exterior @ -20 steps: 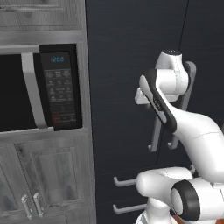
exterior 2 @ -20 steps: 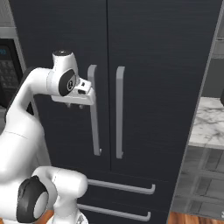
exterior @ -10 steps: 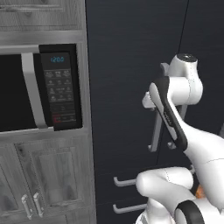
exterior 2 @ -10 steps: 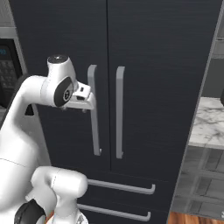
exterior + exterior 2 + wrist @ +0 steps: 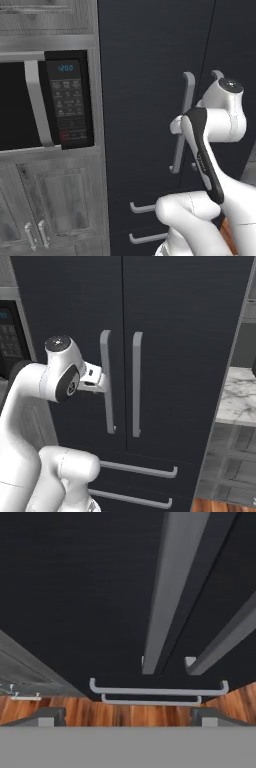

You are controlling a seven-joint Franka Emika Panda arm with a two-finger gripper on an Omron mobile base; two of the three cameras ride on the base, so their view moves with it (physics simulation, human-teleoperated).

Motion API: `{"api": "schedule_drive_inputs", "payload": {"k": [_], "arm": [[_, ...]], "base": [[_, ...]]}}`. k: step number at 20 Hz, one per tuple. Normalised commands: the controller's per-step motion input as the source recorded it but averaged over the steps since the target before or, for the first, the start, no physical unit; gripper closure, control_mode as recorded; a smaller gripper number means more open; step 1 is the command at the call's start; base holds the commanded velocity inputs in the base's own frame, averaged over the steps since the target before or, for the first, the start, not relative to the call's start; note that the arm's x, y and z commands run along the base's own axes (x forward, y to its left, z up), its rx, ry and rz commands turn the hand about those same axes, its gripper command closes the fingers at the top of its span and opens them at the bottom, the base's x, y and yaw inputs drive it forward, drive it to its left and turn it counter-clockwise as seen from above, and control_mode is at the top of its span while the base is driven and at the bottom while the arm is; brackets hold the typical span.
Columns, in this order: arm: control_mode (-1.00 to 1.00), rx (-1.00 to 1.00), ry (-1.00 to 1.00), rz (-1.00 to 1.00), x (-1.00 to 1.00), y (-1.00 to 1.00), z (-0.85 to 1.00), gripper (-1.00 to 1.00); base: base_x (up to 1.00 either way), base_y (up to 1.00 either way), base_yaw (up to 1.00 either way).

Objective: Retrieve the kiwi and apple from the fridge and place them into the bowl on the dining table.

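**Fridge front, doors closed**

Presently: fridge (image 5: 175, 346), tall, charcoal, both doors closed. Left door handle (image 5: 106, 381), silver, vertical. Gripper (image 5: 127, 714) close to that handle, fingers (image 5: 47, 716) spread wide, nothing between them.

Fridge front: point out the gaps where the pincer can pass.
On the fridge, the slot between left handle and right handle is narrow. Bare door lies right of the right handle. Below, two drawer handles crowd it.
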Motion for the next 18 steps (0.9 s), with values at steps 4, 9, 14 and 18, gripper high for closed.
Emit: {"api": "schedule_drive_inputs", "payload": {"k": [4, 9, 14, 18], "arm": [[-1.00, 0.00, -0.05, 0.00, -0.19, 0.00, -0.14, -1.00], [-1.00, 0.01, -0.05, 0.00, -0.12, -0.01, -0.16, -1.00], [1.00, 0.00, -0.02, 0.00, 0.00, 0.00, -0.09, -1.00], [1.00, 0.00, 0.00, 0.00, 0.00, 0.00, 0.00, -1.00]], "base": [[0.00, 0.00, 0.00], [0.00, 0.00, 0.00], [0.00, 0.00, 0.00], [-0.09, -0.03, 0.00]]}}
